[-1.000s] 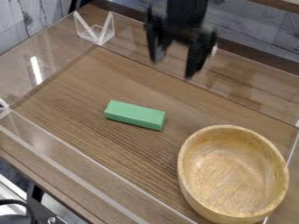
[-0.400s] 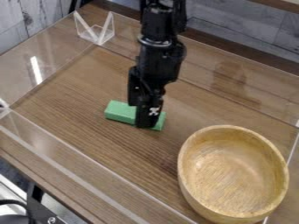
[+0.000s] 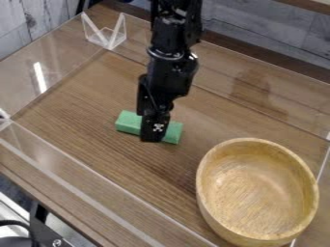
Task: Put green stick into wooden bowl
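The green stick (image 3: pixel 129 123) lies flat on the wooden table, left of centre, with its middle hidden behind my gripper. My gripper (image 3: pixel 154 126) has come straight down over it, open, with its black fingers (image 3: pixel 147 118) straddling the stick's middle; whether they touch it I cannot tell. The wooden bowl (image 3: pixel 258 190) sits empty at the front right, a short way to the right of the stick.
Clear acrylic walls (image 3: pixel 52 159) fence the table along the left and front edges. A clear plastic stand (image 3: pixel 103 32) is at the back left corner. Bare wood lies between stick and bowl.
The gripper came down from the back of the table onto the green stick, then shifted slightly left over it. The stick and bowl have not moved.
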`<act>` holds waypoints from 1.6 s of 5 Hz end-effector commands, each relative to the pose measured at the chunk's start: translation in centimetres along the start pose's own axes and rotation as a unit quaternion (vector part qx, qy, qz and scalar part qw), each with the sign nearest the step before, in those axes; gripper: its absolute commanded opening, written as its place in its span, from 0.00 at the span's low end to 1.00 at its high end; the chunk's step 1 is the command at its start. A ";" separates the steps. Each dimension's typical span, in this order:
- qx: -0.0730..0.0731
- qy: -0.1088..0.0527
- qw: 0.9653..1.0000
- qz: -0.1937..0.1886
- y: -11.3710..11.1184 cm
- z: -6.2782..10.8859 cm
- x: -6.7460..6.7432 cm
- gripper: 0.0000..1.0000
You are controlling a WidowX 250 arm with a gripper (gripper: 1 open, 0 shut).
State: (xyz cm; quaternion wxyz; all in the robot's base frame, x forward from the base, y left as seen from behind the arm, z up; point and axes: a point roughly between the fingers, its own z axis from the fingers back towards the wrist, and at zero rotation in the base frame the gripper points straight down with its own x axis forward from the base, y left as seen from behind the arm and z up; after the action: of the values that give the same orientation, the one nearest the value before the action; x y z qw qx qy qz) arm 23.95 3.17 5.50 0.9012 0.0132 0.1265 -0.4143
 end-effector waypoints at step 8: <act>0.089 0.006 0.995 -0.040 1.8 -3.0 0.0 0.00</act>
State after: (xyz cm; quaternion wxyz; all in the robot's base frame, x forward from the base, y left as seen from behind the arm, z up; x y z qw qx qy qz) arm 24.20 4.73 2.02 0.8765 0.0821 0.1070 -0.4621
